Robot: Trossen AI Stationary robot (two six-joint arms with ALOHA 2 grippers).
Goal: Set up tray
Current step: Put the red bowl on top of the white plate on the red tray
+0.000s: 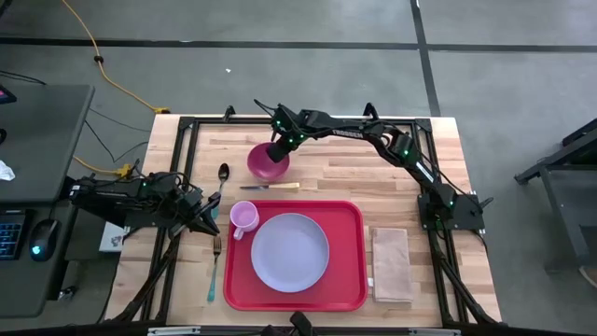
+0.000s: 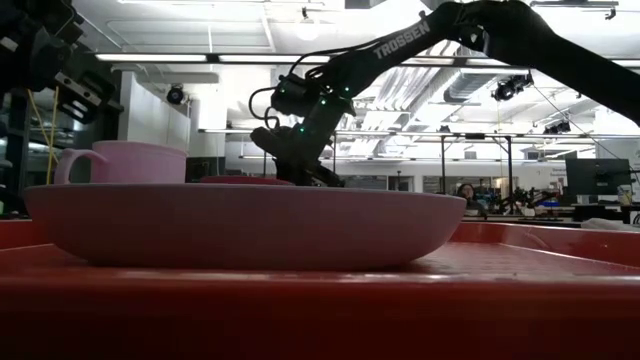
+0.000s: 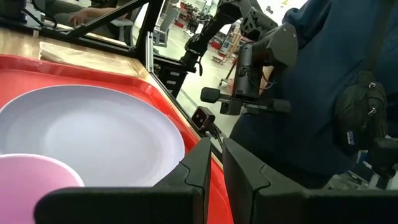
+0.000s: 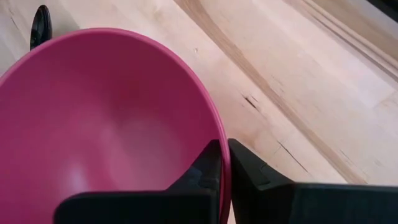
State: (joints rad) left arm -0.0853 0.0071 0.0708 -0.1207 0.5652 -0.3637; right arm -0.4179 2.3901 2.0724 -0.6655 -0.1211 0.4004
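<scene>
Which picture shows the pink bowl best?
The high view: the whole magenta bowl shows, standing on the wooden table beyond the red tray, with the right pincer on its rim. The right wrist view shows its inside and pinched rim up close. In the low view the plate hides nearly all of it. The left wrist view misses it.

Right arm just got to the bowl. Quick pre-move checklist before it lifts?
1. Right gripper shut on the bowl rim: ok, one finger inside, one outside.
2. Bowl upright on the table, behind the tray: ok.
3. Free spot for the bowl on the tray: cannot tell; the plate and cup fill the middle and left, only margins are bare.
4. Knife clear of the bowl: ok, it lies between bowl and tray.
5. Left gripper out of the way: not ok, it sits at the tray's left edge beside the cup.
6. Bowl empty: ok, nothing shows inside in the right wrist view.
</scene>
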